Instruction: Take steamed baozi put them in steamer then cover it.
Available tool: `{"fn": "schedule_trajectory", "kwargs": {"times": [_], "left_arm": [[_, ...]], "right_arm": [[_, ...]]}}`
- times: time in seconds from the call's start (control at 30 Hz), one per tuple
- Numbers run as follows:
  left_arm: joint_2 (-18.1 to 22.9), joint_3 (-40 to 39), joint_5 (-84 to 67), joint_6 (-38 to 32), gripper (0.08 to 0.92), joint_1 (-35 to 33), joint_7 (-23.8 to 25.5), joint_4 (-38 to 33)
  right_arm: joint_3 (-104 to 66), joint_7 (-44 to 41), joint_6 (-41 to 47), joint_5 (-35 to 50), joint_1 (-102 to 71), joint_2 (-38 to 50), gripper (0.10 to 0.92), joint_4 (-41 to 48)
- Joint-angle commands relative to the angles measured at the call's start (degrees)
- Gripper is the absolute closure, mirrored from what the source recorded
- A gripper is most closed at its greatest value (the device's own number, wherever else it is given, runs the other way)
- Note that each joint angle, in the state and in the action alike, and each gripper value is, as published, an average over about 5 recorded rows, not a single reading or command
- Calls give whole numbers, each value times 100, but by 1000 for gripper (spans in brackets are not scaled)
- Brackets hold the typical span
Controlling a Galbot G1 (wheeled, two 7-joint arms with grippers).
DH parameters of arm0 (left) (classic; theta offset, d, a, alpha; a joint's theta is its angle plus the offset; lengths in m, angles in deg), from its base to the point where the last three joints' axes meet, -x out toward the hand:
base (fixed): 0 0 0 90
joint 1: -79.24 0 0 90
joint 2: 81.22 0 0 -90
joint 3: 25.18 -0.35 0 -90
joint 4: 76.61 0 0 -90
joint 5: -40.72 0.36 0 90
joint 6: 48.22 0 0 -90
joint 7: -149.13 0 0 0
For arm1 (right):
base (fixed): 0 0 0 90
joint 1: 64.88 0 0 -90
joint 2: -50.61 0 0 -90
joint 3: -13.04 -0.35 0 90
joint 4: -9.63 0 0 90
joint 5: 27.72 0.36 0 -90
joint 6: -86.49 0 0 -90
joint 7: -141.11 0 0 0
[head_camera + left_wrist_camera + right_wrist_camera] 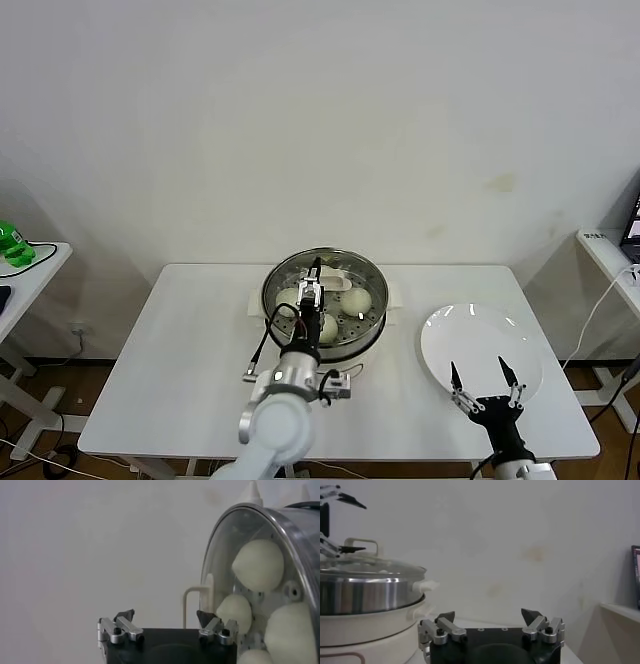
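Observation:
The steamer [352, 346] stands at the table's middle back, its clear glass cover [345, 268] lying on the rim. Through the glass I see steamed baozi [357, 299] on the perforated tray, and the left wrist view shows them too [257, 565]. My left gripper [311, 278] hangs open just above the cover's cream handle [197, 600], with nothing between its fingers. My right gripper [477, 366] stands open and empty over the near edge of the white plate [520, 340]. From the right wrist the steamer [365, 595] and cover [370, 570] show side on.
A black cable [262, 350] and a small grey device [337, 386] on my left arm show in front of the steamer. A side table with a green object [12, 245] stands at the far left, another side table [610, 255] at the right.

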Motion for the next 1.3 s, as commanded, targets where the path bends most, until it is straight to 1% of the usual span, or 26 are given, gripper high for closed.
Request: {"fn": "schedule_trajectory", "kwargs": {"times": [0.03,0.1,0.17,0.2,0.27,0.33,0.4,0.57,0.7,0.8,1.1,1.3], "left_arm": [[-389,939,-1905,-386,177,-1364,-602,-2170],[-504,1300,-3369,-402,177,-1646,-877,-2452],[-686,1786,-5103,-574,177,-1934,-1261,-2546],[-776,2057,-5929,-787,177,-2074,-1462,-2505],[-914,2632,-7430,-1484,177,-2372,-1826,-2271],[-906,3097,-8421,-2172,177,-2643,-2017,-1959],[-811,3423,-9006,-2566,177,-2902,-2103,-1693],[-585,3802,-9403,-3061,177,-3655,-2168,-1288],[-530,3806,-9444,-3015,177,-4236,-2092,-1260],[-497,3712,-9304,-3091,177,-4515,-2130,-1224],[-354,3441,-8892,-3548,177,-4781,-2252,-594],[-290,3378,-8753,-3443,177,-4922,-2342,-654]], "right_arm": [[-34,18,-23,74,-42,103,203,-40],[-39,26,-26,128,-80,184,203,-84],[-39,34,-30,170,-102,250,202,-110],[-29,40,-25,178,-106,271,202,-117],[5,54,-20,173,-103,304,203,-108],[48,67,-7,150,-102,340,203,-99],[83,81,-3,142,-106,391,203,-90],[183,115,39,179,-122,521,203,-129],[218,156,133,309,-207,656,203,-159],[204,151,274,384,-320,747,203,-201],[130,26,610,449,-594,800,202,-355],[191,-30,758,470,-736,775,203,-457]]}}
